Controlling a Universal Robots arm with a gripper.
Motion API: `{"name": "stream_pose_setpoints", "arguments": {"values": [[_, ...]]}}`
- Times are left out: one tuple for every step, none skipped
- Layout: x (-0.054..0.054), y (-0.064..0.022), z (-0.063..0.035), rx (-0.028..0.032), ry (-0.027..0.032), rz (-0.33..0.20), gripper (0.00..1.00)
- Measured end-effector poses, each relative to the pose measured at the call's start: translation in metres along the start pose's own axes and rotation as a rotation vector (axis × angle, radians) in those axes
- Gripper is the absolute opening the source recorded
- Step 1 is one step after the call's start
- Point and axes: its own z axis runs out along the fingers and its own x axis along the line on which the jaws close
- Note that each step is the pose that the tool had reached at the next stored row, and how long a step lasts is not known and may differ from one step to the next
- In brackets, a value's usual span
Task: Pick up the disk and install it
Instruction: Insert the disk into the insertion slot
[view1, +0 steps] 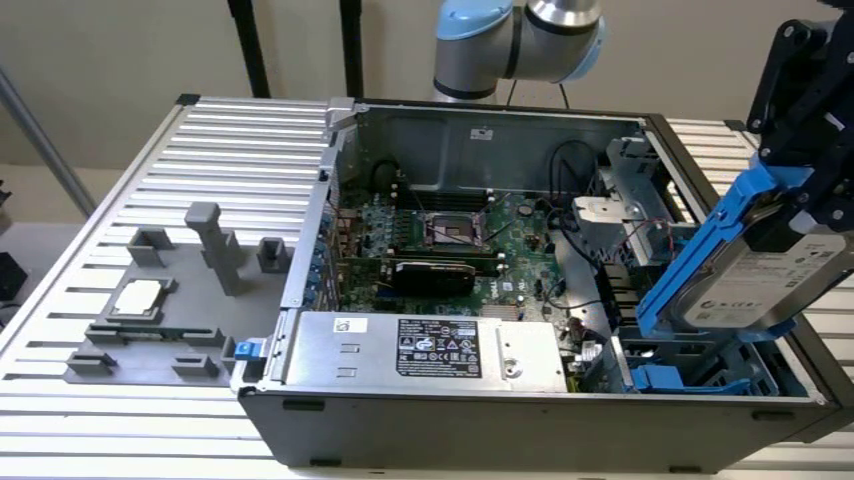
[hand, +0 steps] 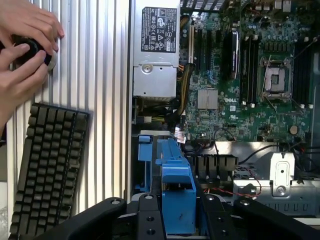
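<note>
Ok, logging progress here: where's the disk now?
On the exterior view's right, the disk hangs tilted in the pincer, above the blue drive bay.

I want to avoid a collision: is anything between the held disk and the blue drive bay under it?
Nothing visible does. The tool holds the disk tilted, its lower end right above the blue bay; thin cables lie beside, not between.

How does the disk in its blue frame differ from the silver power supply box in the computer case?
The disk hangs tilted in the pincer above the computer case; the power supply box lies flat inside it. The disk has a white label, the box a black one. A blue frame clips the disk; the box is bare metal. Both are silver-grey rectangles.
</note>
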Motion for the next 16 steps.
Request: {"name": "stream_pose_setpoints", "arguments": {"values": [[0.0, 0.0, 0.0017, -0.0003, -0.0001, 0.0, 0.0], [0.0, -0.0001, 0.0037, -0.0007, -0.0001, 0.0, 0.0], [0.0, -0.0001, 0.0054, -0.0012, 0.0, 0.0, 0.0], [0.0, -0.0002, 0.0071, -0.0019, 0.0, 0.0, 0.0], [0.001, -0.0002, 0.009, -0.0028, -0.0002, 0.0, 0.0], [0.001, -0.0002, 0.0107, -0.0039, -0.0003, 0.0, 0.0], [0.001, -0.0003, 0.0119, -0.0052, -0.0002, 0.0, 0.0], [0.001, -0.0003, 0.0126, -0.006, -0.0002, 0.0, 0.0], [0.001, -0.0003, 0.0134, -0.0067, -0.0002, 0.0, 0.0], [0.002, -0.0004, 0.0141, -0.0076, -0.0003, 0.0, 0.0], [0.002, -0.0007, 0.0146, -0.0091, 0.0, 0.0, 0.0], [0.003, -0.0011, 0.0152, -0.0108, -0.0001, 0.0, 0.0], [0.003, -0.0014, 0.016, -0.0122, -0.0002, 0.0, 0.0], [0.004, -0.0019, 0.0167, -0.0132, -0.0001, 0.0, 0.0], [0.004, -0.0025, 0.0175, -0.0136, -0.0003, -0.001, 0.0], [0.004, -0.0029, 0.0181, -0.0138, -0.0003, -0.002, 0.0]]}}
